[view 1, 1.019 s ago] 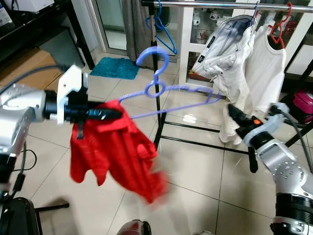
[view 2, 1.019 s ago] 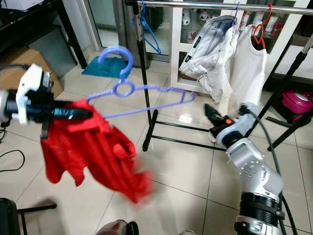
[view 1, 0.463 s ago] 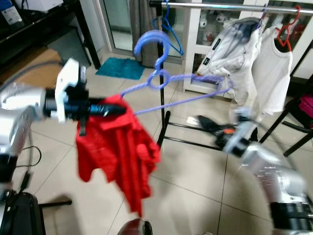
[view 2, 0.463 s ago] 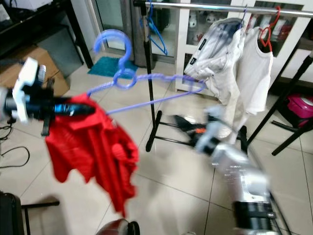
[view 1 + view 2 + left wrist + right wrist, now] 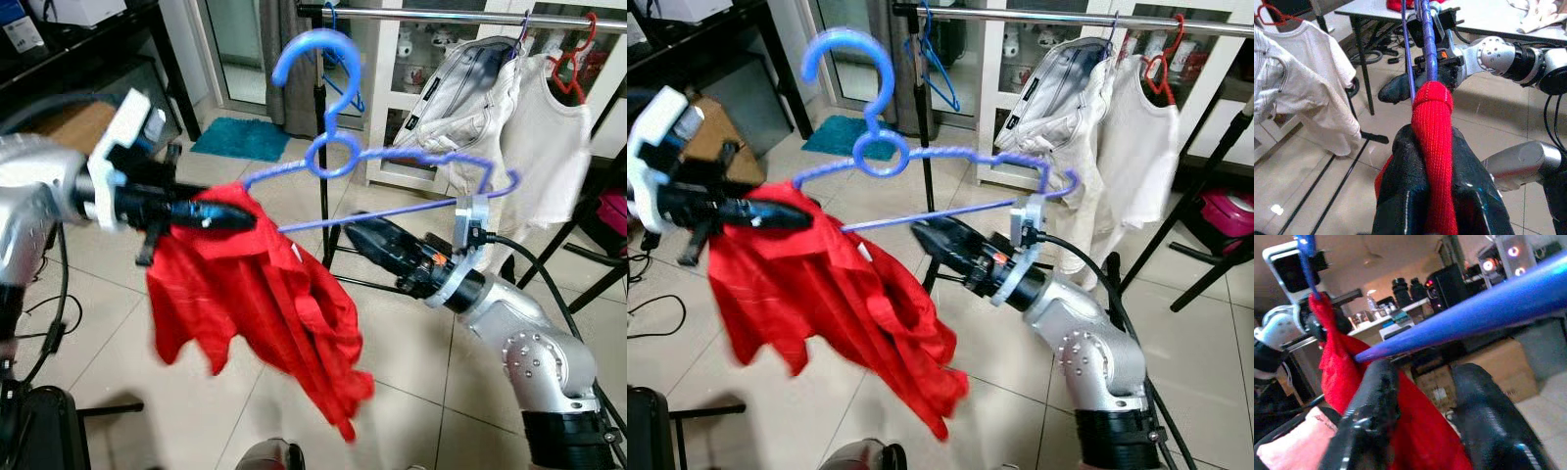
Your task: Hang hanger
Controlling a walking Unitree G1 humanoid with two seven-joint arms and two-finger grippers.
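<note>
A purple-blue plastic hanger (image 5: 333,157) is held up in mid-air, hook up, with a red shirt (image 5: 265,304) draped over its left end. My left gripper (image 5: 225,217) is shut on that end, the red cloth (image 5: 1435,147) pinched between its black fingers (image 5: 1405,196). My right gripper (image 5: 367,235) reaches in under the hanger's lower bar (image 5: 1474,313), just right of the shirt. It is open, its fingers (image 5: 1371,396) spread with the bar crossing above the gap. The clothes rail (image 5: 460,14) runs across the top.
On the rail hang a blue hanger (image 5: 338,78), a pale denim garment (image 5: 470,88) and a white T-shirt (image 5: 558,127) on a red hanger. The rack's black post and foot (image 5: 323,245) stand just behind the held hanger. A black shelf (image 5: 88,59) stands at left on the tiled floor.
My right arm has swung in from the right, its gripper now under the hanger's lower bar. The left gripper has lifted the hanger slightly and the shirt swings. The camera has shifted too.
</note>
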